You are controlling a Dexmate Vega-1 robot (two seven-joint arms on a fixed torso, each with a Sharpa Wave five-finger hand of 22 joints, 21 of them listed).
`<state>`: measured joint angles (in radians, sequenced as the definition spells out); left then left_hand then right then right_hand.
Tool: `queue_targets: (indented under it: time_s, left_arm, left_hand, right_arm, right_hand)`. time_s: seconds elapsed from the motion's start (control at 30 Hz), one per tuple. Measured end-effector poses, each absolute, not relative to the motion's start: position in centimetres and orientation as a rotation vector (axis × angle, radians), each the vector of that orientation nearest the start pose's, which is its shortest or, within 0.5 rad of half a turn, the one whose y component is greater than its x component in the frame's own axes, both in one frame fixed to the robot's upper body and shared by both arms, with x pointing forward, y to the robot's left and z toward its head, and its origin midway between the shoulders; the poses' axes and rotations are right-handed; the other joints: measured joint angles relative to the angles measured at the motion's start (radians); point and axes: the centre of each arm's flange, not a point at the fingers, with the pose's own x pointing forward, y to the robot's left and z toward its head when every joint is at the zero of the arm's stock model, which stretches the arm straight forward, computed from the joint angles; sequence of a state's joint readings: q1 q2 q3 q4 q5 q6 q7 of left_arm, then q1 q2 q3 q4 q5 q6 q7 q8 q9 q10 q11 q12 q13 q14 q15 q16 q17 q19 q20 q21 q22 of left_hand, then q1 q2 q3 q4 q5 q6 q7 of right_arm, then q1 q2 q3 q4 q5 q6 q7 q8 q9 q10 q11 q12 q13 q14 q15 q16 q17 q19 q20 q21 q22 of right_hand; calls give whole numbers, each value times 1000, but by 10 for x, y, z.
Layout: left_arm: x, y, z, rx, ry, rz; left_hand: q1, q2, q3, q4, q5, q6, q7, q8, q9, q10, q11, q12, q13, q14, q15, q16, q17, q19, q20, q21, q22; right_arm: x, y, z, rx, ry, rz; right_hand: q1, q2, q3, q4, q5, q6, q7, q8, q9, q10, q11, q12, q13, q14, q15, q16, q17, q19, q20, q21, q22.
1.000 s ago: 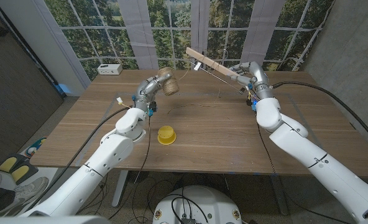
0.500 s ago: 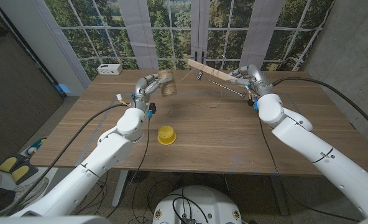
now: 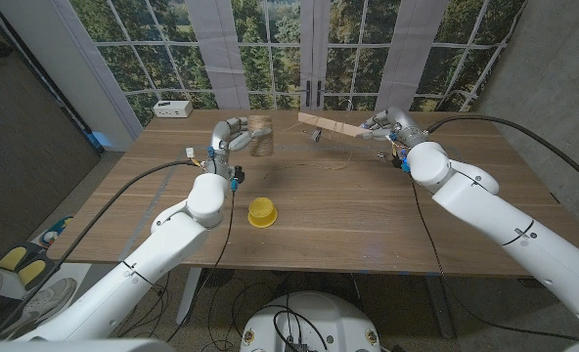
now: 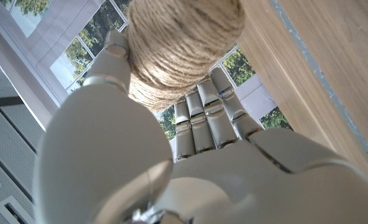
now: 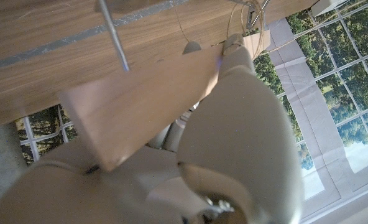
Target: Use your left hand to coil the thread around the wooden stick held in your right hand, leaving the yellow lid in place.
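Table (image 3: 368,210) of wood carries the whole scene, and both arms now reach to its far side, about as stretched out as a second ago. Compared with the earlier pictures, the right hand (image 3: 385,124) has lowered the wooden stick (image 3: 331,124): before, it pointed up and to the left at a clear slope; now it lies almost level above the far part of the table. The right hand grips the stick at its right end, and in the right wrist view the fingers are closed around the wood.

The left hand (image 3: 233,134) has stayed at nearly the same place. It holds the ball of thread (image 4: 181,43) between thumb and fingers, and the left wrist view shows this grip plainly. The ball is well apart from the stick, so I judge that this is one pass of the coiling, with the thread drawn out between them; the thread itself is too thin to follow in the head view.

The yellow lid (image 3: 261,211) stands on the table near the left forearm, at the same place as before, so this part of the task is kept.
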<state>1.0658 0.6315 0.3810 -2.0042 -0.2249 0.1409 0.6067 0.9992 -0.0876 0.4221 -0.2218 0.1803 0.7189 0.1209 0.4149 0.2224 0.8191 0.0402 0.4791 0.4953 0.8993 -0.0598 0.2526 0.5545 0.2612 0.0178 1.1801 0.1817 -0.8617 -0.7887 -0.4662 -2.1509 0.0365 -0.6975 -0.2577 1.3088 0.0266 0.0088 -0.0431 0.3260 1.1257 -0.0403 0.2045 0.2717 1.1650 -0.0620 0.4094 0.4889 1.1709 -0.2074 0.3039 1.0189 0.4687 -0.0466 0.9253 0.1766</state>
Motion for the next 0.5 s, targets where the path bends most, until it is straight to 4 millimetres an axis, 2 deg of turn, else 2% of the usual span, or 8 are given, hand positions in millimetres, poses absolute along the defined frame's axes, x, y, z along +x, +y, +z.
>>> queue_targets:
  time_s: [0.5]
  left_arm:
    - [523,236,-8,435,-717,282]
  left_hand:
    - [0,0,0,0,-3,0,0,0,0,1,1,-23,57,0,0,4,0,0,0,0,0]
  right_arm:
    - [543,-222,52,-865,-318,-30]
  right_hand:
    - [0,0,15,-6,-14,-20,26,1,-2,1,12,2,16,12,9,0,-10,9,-2,0,-5]
